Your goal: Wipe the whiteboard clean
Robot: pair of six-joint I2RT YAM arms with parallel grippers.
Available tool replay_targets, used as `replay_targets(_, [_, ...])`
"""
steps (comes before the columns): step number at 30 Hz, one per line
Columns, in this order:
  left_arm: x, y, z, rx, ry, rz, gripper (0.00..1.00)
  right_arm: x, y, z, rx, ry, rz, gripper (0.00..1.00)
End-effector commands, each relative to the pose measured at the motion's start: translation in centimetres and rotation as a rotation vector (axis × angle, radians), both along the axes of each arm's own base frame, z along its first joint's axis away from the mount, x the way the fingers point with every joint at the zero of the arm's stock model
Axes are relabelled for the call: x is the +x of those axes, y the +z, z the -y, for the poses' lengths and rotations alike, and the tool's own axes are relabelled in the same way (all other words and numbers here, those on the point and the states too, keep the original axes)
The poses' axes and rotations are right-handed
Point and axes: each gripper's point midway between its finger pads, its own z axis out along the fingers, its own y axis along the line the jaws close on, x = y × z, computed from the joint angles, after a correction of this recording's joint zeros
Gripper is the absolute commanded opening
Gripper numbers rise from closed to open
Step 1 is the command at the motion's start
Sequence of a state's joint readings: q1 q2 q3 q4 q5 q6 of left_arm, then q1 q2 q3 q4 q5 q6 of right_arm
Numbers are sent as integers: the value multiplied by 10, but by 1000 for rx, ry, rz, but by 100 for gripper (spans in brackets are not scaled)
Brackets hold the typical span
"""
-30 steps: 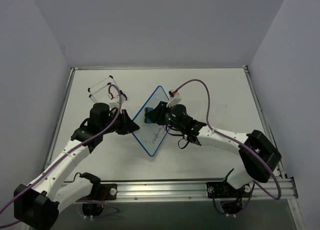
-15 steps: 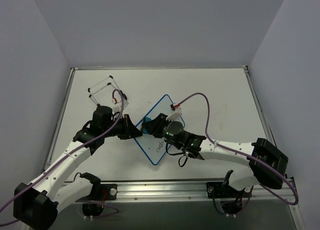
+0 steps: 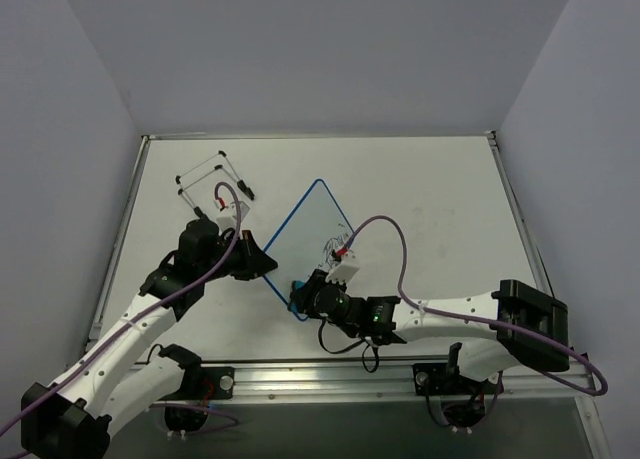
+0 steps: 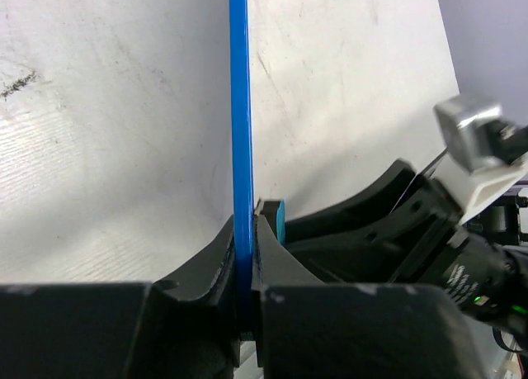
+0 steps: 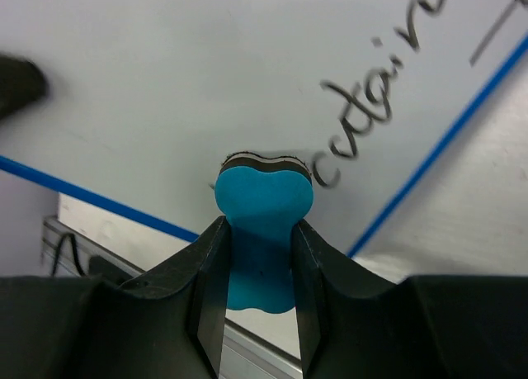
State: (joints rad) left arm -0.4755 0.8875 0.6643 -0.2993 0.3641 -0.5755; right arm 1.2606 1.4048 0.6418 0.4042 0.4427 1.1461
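Right pincer: moved over the last second from the whiteboard's far-left edge to its near corner, pinching a blue eraser whose felt face meets the white surface just beside the start of the black handwriting. Left pincer: fingers pressed together on the board's thin blue frame at its left edge. Whiteboard: set diamond-wise at the middle of the bench, between the two arms, writing towards its near-right side, remaining visible surface white.
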Motion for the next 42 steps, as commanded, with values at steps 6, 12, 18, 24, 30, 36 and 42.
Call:
replay_targets(6, [12,41,19,-137,-37,143,2,2,-26,12,-85,-63,13,0])
replay_targets(12, [9,45,18,-142,-40,145,2,29,12,-12,-48,-23,81,0])
replay_targets(18, [6,43,16,-146,-34,135,2,42,69,-27,60,-14,153,0])
replay_targets(24, [4,47,18,-181,-26,123,2,57,33,-8,-53,-125,144,0])
replay_targets(30, [4,51,17,-178,-21,120,2,51,-53,41,-202,-205,30,0])
replay_targets(36, [0,56,21,-196,-53,114,2,59,-79,73,-191,-182,-10,0])
replay_targets(42, [1,46,23,-207,-47,94,2,81,-36,45,-135,-145,49,0])
